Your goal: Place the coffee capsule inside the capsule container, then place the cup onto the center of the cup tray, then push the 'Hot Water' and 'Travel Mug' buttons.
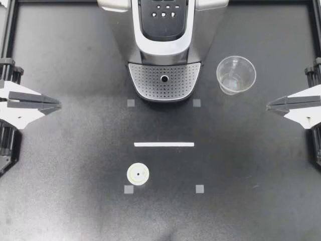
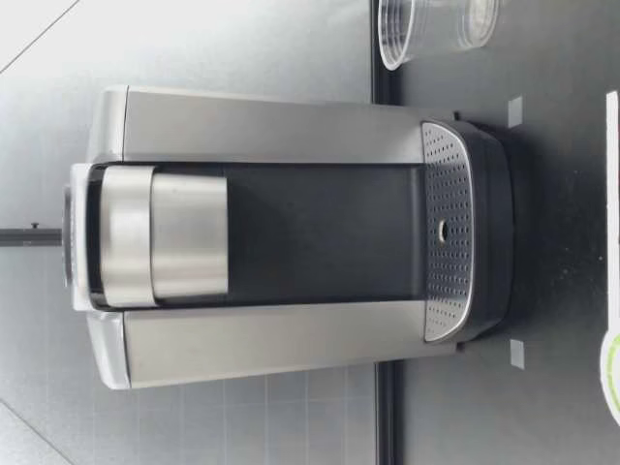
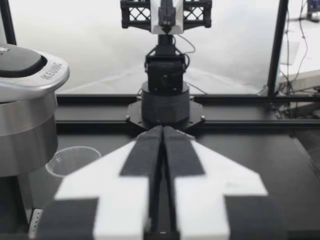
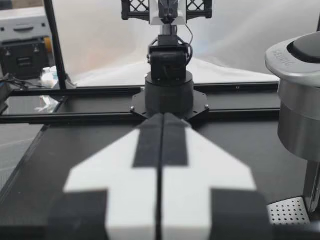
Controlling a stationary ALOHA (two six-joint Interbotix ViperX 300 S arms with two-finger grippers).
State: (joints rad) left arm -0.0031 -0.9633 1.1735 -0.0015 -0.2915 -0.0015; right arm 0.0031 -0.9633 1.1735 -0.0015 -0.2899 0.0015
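left gripper (image 1: 57, 105) and right gripper (image 1: 270, 106) both pinched closed, empty (opposite table (image 1: 75, 160) edges). coffee capsule (image 1: 137, 174) on table, clear cup (image 1: 235, 75) beside cup tray (image 1: 150, 83).

Pretty even, soft overhead light, dull sheen on the table (image 1: 75, 165). Wrist cams: fingers (image 3: 145, 165) blurry up close, background beyond them blown-out white.

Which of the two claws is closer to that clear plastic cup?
Right. My right gripper is close by the cup, on its outer side; my left gripper is far off on the other side of the coffee machine.
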